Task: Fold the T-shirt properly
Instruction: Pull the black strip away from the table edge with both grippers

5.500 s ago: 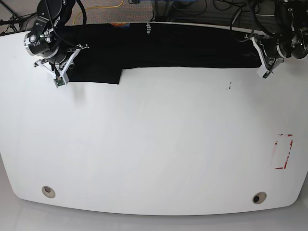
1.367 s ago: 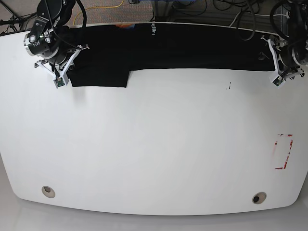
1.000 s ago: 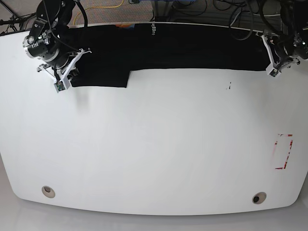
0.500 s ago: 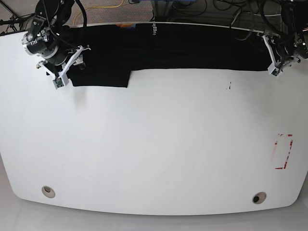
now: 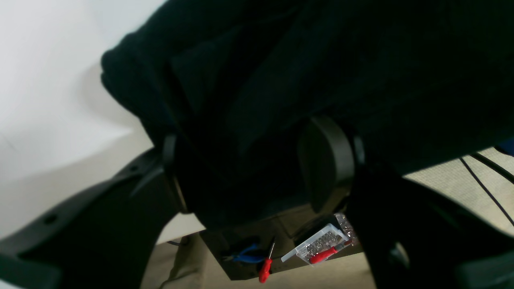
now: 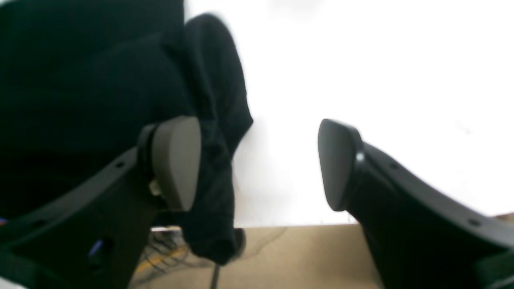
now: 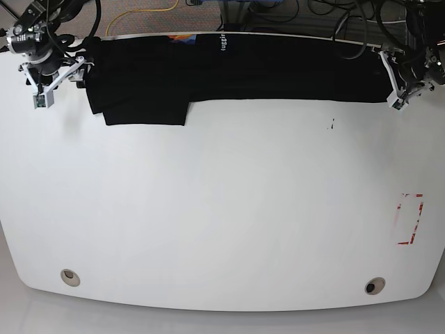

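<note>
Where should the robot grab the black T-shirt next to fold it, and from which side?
Probably the two short ends of the T-shirt, one gripper at each, coming from the left and right sides. The shirt lies as a flat band along the far rim. The left gripper has cloth between its pads; the right gripper is open beside the sleeve end.
</note>
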`<state>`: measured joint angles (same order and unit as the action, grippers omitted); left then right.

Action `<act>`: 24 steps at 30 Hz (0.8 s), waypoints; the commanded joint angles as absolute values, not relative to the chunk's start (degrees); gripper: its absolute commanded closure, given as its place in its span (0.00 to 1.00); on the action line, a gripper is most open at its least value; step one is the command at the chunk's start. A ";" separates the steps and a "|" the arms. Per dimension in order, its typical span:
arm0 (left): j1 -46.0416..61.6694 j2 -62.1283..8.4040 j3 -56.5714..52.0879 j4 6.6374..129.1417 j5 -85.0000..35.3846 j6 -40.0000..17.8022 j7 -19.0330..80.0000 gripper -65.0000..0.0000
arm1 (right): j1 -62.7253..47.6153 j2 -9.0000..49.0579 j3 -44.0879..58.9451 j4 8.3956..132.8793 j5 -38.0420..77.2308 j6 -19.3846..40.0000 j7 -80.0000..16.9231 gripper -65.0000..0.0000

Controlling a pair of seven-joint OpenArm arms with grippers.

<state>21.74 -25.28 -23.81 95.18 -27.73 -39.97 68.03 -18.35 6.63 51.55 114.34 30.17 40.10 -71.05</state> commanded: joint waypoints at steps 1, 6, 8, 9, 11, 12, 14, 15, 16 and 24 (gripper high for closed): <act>22.02 -25.80 -23.60 95.16 -26.77 -40.00 69.05 0.44 | -18.24 7.43 51.56 115.56 36.53 40.00 -70.02 0.34; 22.02 -25.80 -22.29 95.16 -26.77 -40.00 69.05 0.44 | -18.59 7.25 48.57 115.56 43.47 40.00 -70.99 0.34; 22.02 -25.80 -22.02 95.16 -26.77 -40.00 69.05 0.44 | -18.77 6.99 46.99 115.56 43.56 40.00 -71.69 0.34; 22.02 -25.80 -22.02 95.16 -26.77 -40.00 69.05 0.44 | -18.86 6.90 45.93 115.56 43.56 40.00 -71.69 0.34; 22.02 -25.80 -22.02 95.16 -26.77 -40.00 69.05 0.44 | -18.95 6.73 44.53 115.38 43.56 40.00 -71.69 0.34; 22.02 -25.80 -22.02 95.16 -26.77 -40.00 69.05 0.44 | -18.95 6.29 43.21 115.21 43.38 40.00 -71.69 0.34; 22.02 -25.80 -22.02 94.99 -26.68 -40.00 69.05 0.44 | -19.21 5.76 41.80 115.12 42.33 40.00 -71.69 0.37; 22.02 -25.80 -22.02 94.90 -26.68 -40.00 69.05 0.44 | -19.30 5.49 41.19 115.12 41.54 40.00 -71.60 0.41; 22.02 -25.80 -22.02 94.81 -26.68 -40.00 68.97 0.44 | -19.30 5.32 40.84 115.12 40.75 40.00 -71.43 0.45; 22.02 -25.80 -22.02 94.64 -26.59 -40.00 68.97 0.51 | -19.21 5.32 35.82 114.77 29.49 40.00 -69.67 0.85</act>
<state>21.71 -25.61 -22.35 95.33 -26.98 -39.97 68.01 -19.25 4.64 36.71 114.26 31.29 39.97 -70.74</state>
